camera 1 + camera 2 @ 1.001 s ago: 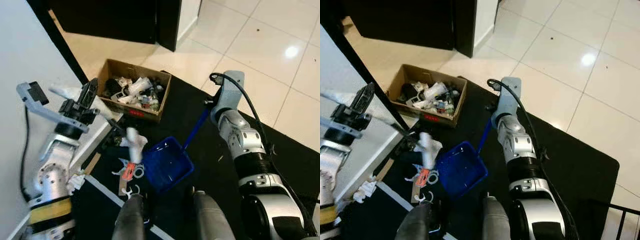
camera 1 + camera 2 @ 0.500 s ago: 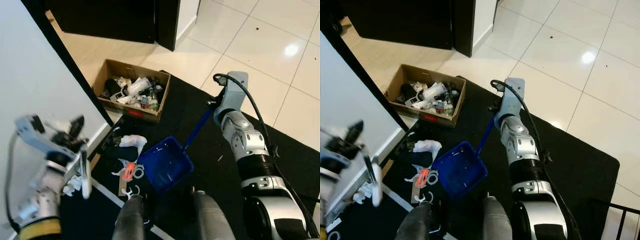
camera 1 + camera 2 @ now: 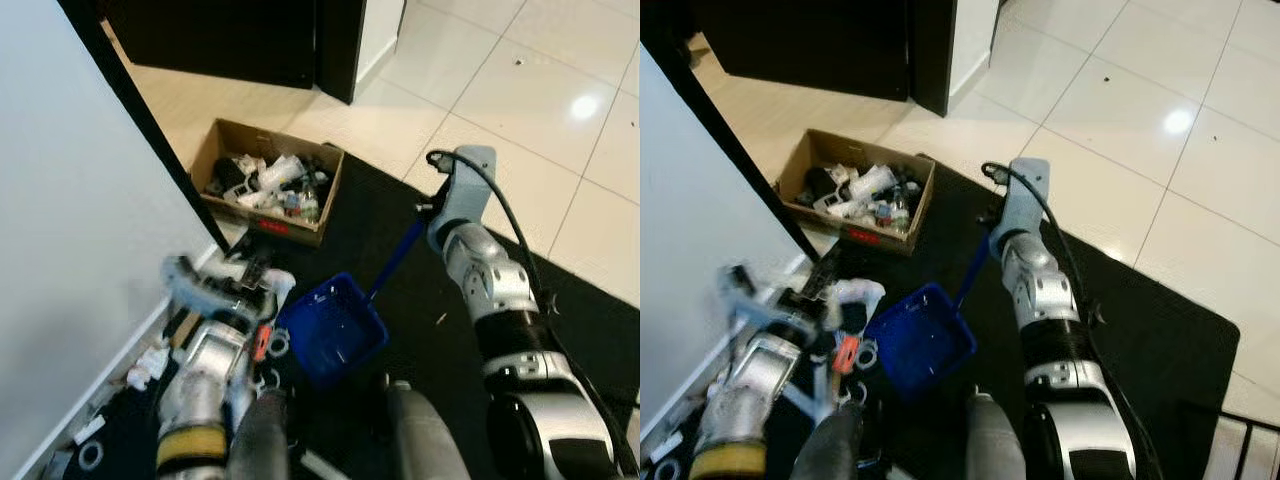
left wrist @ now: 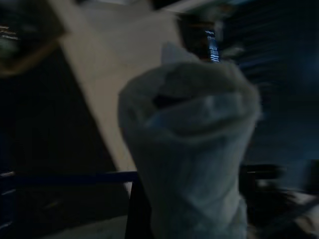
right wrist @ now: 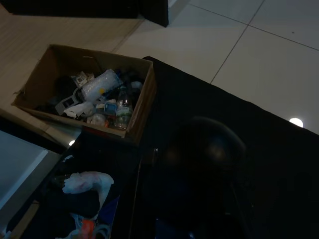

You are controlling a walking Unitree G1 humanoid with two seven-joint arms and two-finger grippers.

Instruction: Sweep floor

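Running this one remotely, so here's my read. On my left, the left gripper [image 3: 250, 285] is moving high over the litter by the wall, blurry — I can't tell how its fingers are set. The left wrist view has a pale crumpled wad [image 4: 192, 144] right up close, maybe tissue or a sock, but whether it's grasped or just in front of the lens I can't say.

The scraps [image 3: 262, 345] — white plastic rings, an orange bit, paper — lie on the black mat [image 3: 420, 330], just beside the blue dustpan [image 3: 335, 330]. To do this step well I'd keep the pan's lip flat on the mat, mouth facing the pile, and push the junk in with short low strokes so nothing skips under the edge.

The cardboard box [image 3: 272, 190] full of rubbish is further back, near the wall. On the right, the right gripper [image 3: 432, 212] is at the top of the pan's blue handle [image 3: 392, 262]; it looks clenched on it, though the fingers themselves are hidden, so I won't swear to it.
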